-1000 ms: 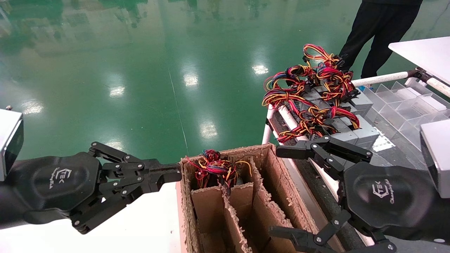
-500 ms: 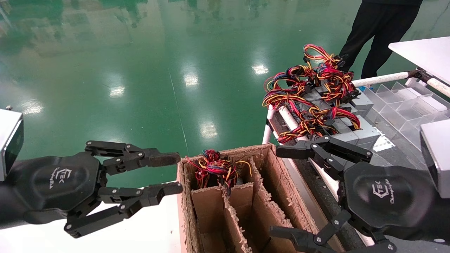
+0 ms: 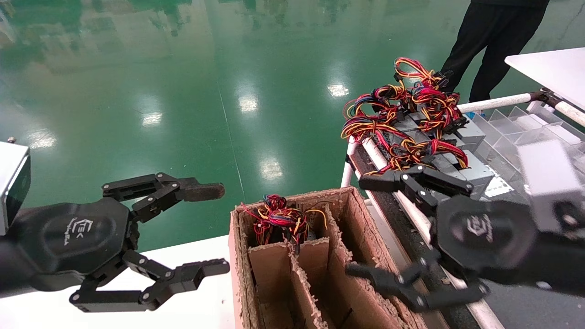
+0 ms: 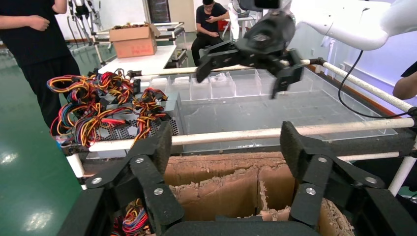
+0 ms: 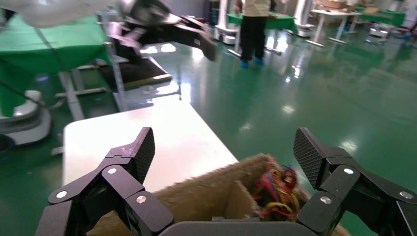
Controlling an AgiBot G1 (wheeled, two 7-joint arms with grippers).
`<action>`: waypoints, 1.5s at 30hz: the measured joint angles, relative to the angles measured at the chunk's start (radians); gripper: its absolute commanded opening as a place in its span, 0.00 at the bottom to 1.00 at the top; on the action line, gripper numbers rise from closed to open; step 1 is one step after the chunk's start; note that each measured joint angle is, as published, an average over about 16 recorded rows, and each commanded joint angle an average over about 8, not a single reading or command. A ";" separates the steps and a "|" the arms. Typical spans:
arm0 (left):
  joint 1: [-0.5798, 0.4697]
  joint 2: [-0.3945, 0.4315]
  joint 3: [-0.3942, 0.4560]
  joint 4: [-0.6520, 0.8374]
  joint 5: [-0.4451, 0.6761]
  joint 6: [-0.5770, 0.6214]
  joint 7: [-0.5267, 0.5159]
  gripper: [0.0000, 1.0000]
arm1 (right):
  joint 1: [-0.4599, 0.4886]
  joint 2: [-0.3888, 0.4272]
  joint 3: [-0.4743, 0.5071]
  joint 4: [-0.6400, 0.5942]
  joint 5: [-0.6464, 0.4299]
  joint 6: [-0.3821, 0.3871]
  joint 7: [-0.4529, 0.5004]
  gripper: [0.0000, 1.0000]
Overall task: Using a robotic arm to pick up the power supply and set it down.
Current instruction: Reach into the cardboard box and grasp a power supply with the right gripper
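The left gripper (image 3: 221,230) sits at about eight o'clock in the head view, its black linkage jaws spread wide and pointing toward three o'clock, nothing between them. The right gripper (image 3: 365,227) sits at about four o'clock, jaws likewise splayed wide and pointing toward nine o'clock, its grey camera block on the wrist behind.

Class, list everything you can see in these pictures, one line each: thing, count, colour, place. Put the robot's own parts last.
Power supplies: several, grey with red, yellow, orange and blue wires, piled on the rack at right.
Cardboard box: one, brown, with dividers, centre front.
Wire bundle: one, multicoloured, in the box's far compartment.
Clear bins: several, transparent, far right.
White table: one, left of the box.
Person: one, in black, standing behind.
Left gripper: black, jaws open, over the table.
Right gripper: black, jaws open, beside the box.
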 measured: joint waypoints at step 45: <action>0.000 0.000 0.000 0.000 0.000 0.000 0.000 1.00 | 0.254 -0.452 -0.258 -0.472 -0.457 0.187 -0.246 0.00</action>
